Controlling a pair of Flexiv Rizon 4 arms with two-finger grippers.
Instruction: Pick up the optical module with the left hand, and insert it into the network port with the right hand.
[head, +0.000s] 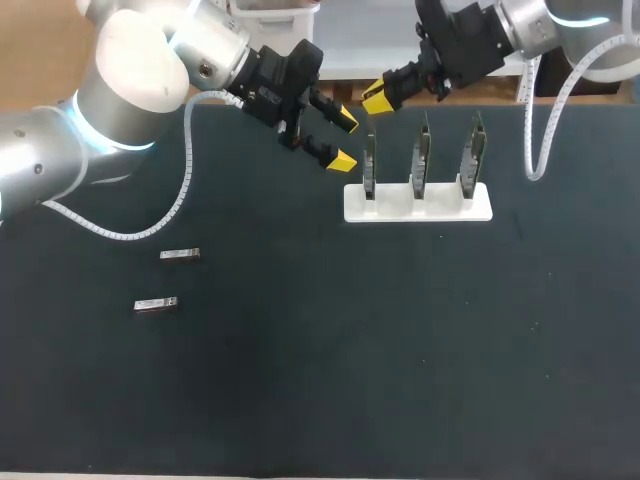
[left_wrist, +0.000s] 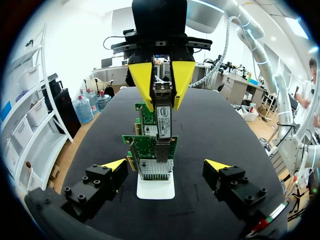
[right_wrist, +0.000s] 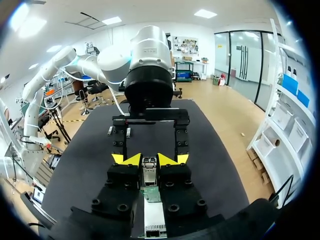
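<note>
While the right arm comes in from the far right corner, the optical module (left_wrist: 163, 117) is clamped between the two yellow fingers (left_wrist: 141, 80) of the right gripper (head: 378, 99), which is closed on it from both sides. The module is held over the far part of the table (head: 400, 360), just above and behind the leftmost of three network cards (head: 421, 158). These cards are set upright in a row in a white stand (head: 418, 206). In the left wrist view the module's lower end is lined up with the row of cards, but whether it touches a port cannot be told. In the right wrist view the module is seen gripped between that gripper's own yellow tips, with the stand below it.

The left gripper (head: 341, 140) is held just left of the stand and is pointed along the row of cards. Its fingers are spread wide and nothing is held between them. Two loose modules (head: 180, 254) are laid flat on the left part of the table, well apart from the stand. One is nearer than the other and a little further left.
</note>
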